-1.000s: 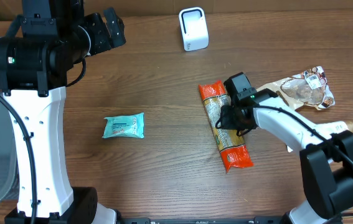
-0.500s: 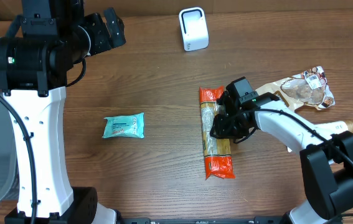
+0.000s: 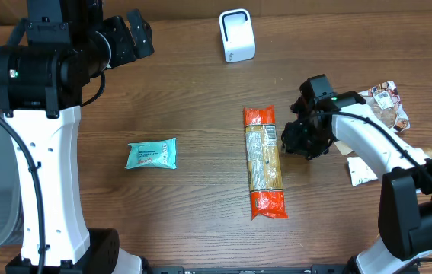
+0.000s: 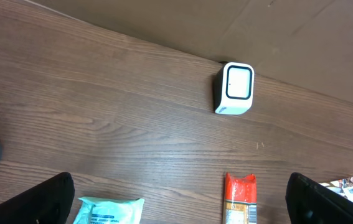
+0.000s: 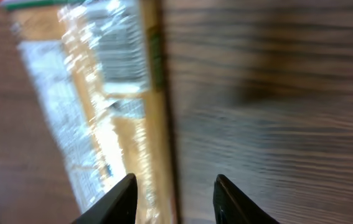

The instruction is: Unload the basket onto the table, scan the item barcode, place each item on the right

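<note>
Long noodle packet (image 3: 264,169) lies flat on the table (image 3: 200,106), about centre-right, orange ends pointing toward and away from the scanner (image 3: 236,35), which stands well apart at the far edge. Your right gripper (image 3: 298,141) sits just beside the packet's right flank, jaws parted and empty; the wrist view shows only wood and the packet's edge below them. Your left gripper (image 3: 133,34) hangs high at the far left, spread wide, holding nothing. Handling, as a judgement: clear crinkly film over a stiff bundle of dry strands, so light, rigid along its length, slick on the surface and brittle if bent or pinched hard. Take it across the narrow width near the middle so it balances. The crimped orange ends are soft and would let it droop or swing. Close gently, since film over loose strands can slide. Striped print shows near the far orange end in both wrist views, likely the barcode, though it is too blurred to be sure. Keep your fingers off that patch. The teal wipes pack (image 3: 152,154) and the snack bag (image 3: 376,110) lie clear of your path.
</note>
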Controlling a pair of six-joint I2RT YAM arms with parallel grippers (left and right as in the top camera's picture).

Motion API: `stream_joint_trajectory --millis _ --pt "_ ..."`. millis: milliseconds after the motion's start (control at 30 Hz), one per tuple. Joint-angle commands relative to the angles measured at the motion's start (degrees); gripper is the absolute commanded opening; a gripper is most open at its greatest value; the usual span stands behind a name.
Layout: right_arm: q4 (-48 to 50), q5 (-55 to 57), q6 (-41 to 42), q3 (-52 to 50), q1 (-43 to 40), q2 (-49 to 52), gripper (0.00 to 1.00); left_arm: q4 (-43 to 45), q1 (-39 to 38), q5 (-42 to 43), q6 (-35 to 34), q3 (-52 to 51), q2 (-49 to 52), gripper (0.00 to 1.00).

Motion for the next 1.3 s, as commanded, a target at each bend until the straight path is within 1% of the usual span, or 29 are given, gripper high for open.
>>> stream_joint_trajectory --millis 0,133,200,300,433,533,633,767,867,967,1067,1100,1167,1267 --pt "-0.1 -6.9 -5.8 0.0 3.1 0.1 0.41 0.2 0.2 -0.4 -0.8 0.4 0.3 0.99" --pt "-0.7 -6.9 -5.3 0.0 10.0 0.1 0.41 0.2 0.2 -0.4 -0.8 0.4 0.3 1.00" --pt "-0.9 -6.9 -2.8 0.0 15.5 0.1 0.41 0.2 0.2 -0.4 -0.8 0.4 0.3 1.00" --pt "-0.9 -5.7 0.5 0.0 20.0 0.1 0.41 0.2 0.2 -0.4 -0.8 0.4 0.3 1.00" --pt "-1.7 3.0 8.1 -0.5 23.3 0.1 0.41 0.2 0.2 -0.4 -0.8 0.4 0.3 0.99" --pt "-1.6 3.7 10.1 -2.0 23.4 0.1 0.41 0.2 0.2 -0.4 -0.8 0.4 0.3 1.00" --pt "-1.2 3.9 11.3 -4.9 22.7 0.1 0.41 0.2 0.2 -0.4 -0.8 0.4 0.3 0.99" --pt "-1.6 8.1 14.4 -9.2 19.7 0.1 0.41 0.2 0.2 -0.4 -0.8 0.4 0.3 1.00" --pt "-2.1 12.8 15.5 -9.6 14.8 0.1 0.41 0.2 0.2 -0.4 -0.8 0.4 0.3 0.99" --pt "0.5 18.0 15.2 -9.6 9.9 0.1 0.40 0.2 0.2 -0.4 -0.8 0.4 0.3 1.00" --pt "5.9 20.0 11.4 -9.6 6.1 0.1 0.41 0.2 0.2 -0.4 -0.8 0.4 0.3 1.00" --pt "11.5 18.0 6.4 -9.5 4.0 0.1 0.41 0.2 0.2 -0.4 -0.8 0.4 0.3 1.00" --pt "16.5 15.2 1.7 -8.0 2.2 0.0 0.45 0.2 0.2 -0.4 -0.8 0.4 0.3 0.99" --pt "14.1 11.0 1.5 -1.9 1.8 0.0 0.45 0.2 0.2 -0.4 -0.8 0.4 0.3 1.00"
